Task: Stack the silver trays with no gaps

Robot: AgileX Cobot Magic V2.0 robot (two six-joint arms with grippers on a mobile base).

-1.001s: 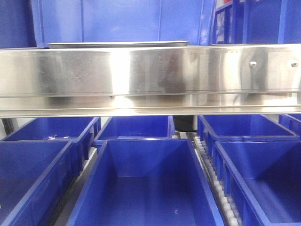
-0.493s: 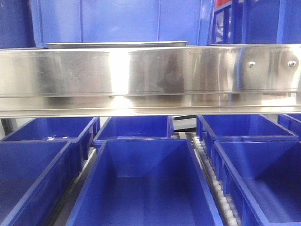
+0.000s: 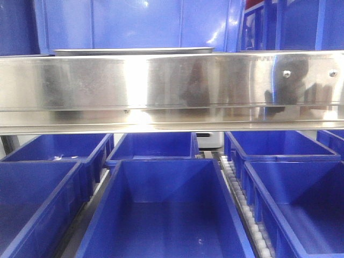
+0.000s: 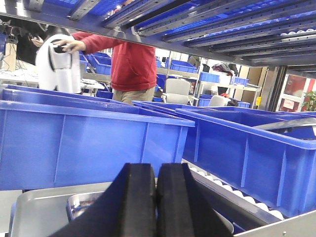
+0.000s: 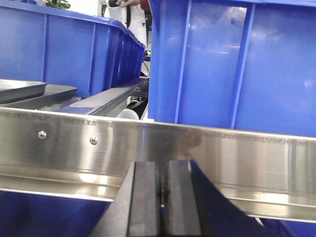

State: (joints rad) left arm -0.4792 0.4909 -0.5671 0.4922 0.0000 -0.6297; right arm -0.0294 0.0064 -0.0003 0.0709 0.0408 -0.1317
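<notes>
A silver tray [image 4: 37, 212] lies under my left gripper [image 4: 157, 170], which is shut with nothing between its black pads. A shinier tray wall [image 4: 79, 203] shows inside it, and the fingers hide the rest. In the front view only a thin tray rim [image 3: 134, 51] shows above the steel rail. In the right wrist view the edge of a silver tray [image 5: 19, 88] sits at far left behind the rail. My right gripper [image 5: 163, 168] is shut, low in front of the rail, and holds nothing.
A long brushed-steel rail [image 3: 172, 88] with rivets spans the front view. Deep blue bins [image 3: 166, 209] stand below it, others [image 4: 84, 143] behind the trays. Roller tracks [image 3: 242, 204] run between the bins. A person in a red top [image 4: 131, 64] stands beyond the shelf.
Dark reflections have appeared on the right part of the rail in the front view. The tray rim and the bins have not moved.
</notes>
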